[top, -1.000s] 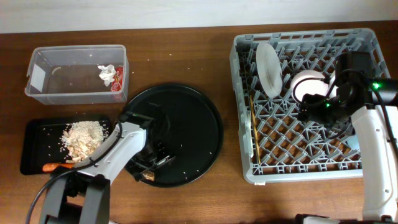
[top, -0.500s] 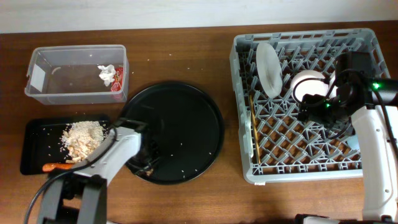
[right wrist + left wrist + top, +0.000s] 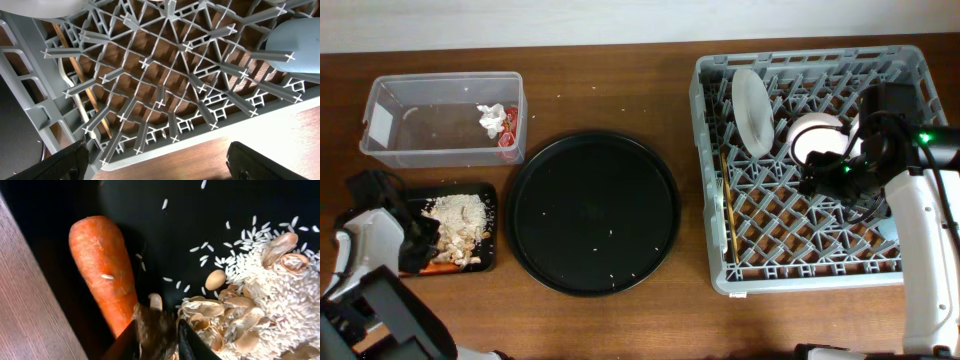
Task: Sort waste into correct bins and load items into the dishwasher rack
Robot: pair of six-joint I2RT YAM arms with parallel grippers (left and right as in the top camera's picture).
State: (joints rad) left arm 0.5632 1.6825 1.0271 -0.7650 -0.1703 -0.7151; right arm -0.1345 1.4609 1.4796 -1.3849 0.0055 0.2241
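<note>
My left gripper [image 3: 156, 339] is shut on a brown food scrap [image 3: 154, 330] and hangs low over the shallow black tray [image 3: 372, 212]. Next to the gripper lie the orange carrot [image 3: 102, 265] and a heap of pale rice and brownish scraps [image 3: 270, 295]. The clear tub [image 3: 440, 150] holds the white tissue [image 3: 492, 120] and the red wrapper [image 3: 510, 128]. In the grey dishwasher rack [image 3: 820, 280] stand a white plate [image 3: 752, 108] and a white bowl [image 3: 815, 135]. The wooden stick [image 3: 64, 47] and the white fork [image 3: 80, 107] lie along the rack's left side. A light-blue cup [image 3: 295, 37] sits there too. My right gripper [image 3: 157, 162] is open above the rack.
A large round black tray [image 3: 595, 213] with a few stray rice grains lies between the bins and the rack. Bare wooden table [image 3: 620, 80] runs along the back and shows in front of the rack.
My left arm has swung from the round tray's front left over to the shallow black tray, its jaws having shut on the brown scrap. The right arm has not moved.
</note>
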